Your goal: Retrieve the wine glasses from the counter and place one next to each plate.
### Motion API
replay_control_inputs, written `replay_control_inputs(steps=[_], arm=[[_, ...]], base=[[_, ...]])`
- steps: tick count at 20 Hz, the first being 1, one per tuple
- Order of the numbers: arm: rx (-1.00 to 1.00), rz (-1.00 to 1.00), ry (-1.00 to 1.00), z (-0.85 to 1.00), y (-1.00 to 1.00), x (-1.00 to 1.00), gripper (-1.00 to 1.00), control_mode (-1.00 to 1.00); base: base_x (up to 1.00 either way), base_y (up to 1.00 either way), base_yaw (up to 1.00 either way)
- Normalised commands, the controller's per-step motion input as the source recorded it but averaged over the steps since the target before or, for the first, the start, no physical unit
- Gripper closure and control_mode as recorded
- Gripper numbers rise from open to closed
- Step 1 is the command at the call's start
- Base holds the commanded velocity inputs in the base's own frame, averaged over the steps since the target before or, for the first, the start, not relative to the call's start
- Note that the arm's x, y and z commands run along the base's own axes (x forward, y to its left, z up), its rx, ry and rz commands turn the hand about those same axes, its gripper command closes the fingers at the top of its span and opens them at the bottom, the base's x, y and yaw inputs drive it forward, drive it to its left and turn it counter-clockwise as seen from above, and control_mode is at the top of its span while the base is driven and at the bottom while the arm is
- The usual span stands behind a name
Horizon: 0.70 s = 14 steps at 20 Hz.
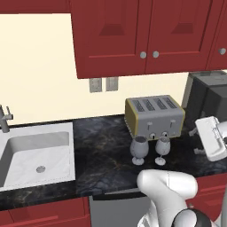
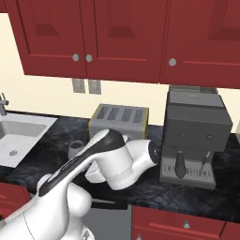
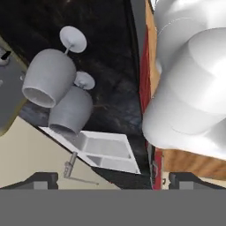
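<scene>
Counter (image 1: 102, 146): black marbled stone worktop over red cabinets, running the width of the left base view.

Wine glasses, two: both stand upright on the counter, close side by side, just in front of the toaster. The left glass (image 1: 139, 149) is the larger-looking; the right glass (image 1: 162, 150) stands just beside it. In the hand view the pair appear tipped over by the camera's roll, bowls overlapping, one glass (image 3: 49, 77) above the other (image 3: 71, 110). In the right base view one bowl (image 2: 75, 149) peeks out beside the arm.

Toaster (image 1: 154, 116): grey four-slot body with yellowish trim, set against the back wall, directly behind the glasses.

Sink (image 1: 37, 155): white inset basin at the left end of the counter, with a grey tap (image 1: 4, 119) behind it.

Coffee machine (image 2: 194, 136): dark grey, right of the toaster, on the same counter.

Wall cabinets (image 1: 142, 33): red doors with round silver knobs, above the counter.

Gripper (image 3: 110, 178): fingers spread wide apart, nothing between them; the dark tips show at the bottom of the hand view, well apart from the glasses. The white hand (image 1: 213, 137) hangs to the right of the toaster, above the counter.
</scene>
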Motion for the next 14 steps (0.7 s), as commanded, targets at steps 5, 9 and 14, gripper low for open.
replay_control_inputs(steps=[5,9,14], arm=[[0.21,-0.06,0.34,-0.39,-0.12,0.18,-1.0,-1.0],[0.04,-0.12,0.25,-0.31,-0.02,0.13,-1.0,-1.0],[0.0,-0.12,0.13,-0.2,0.0,0.14,-1.0,-1.0]], base=[[0.0,0.0,0.0],[0.0,0.0,0.0],[0.0,0.0,0.0]])
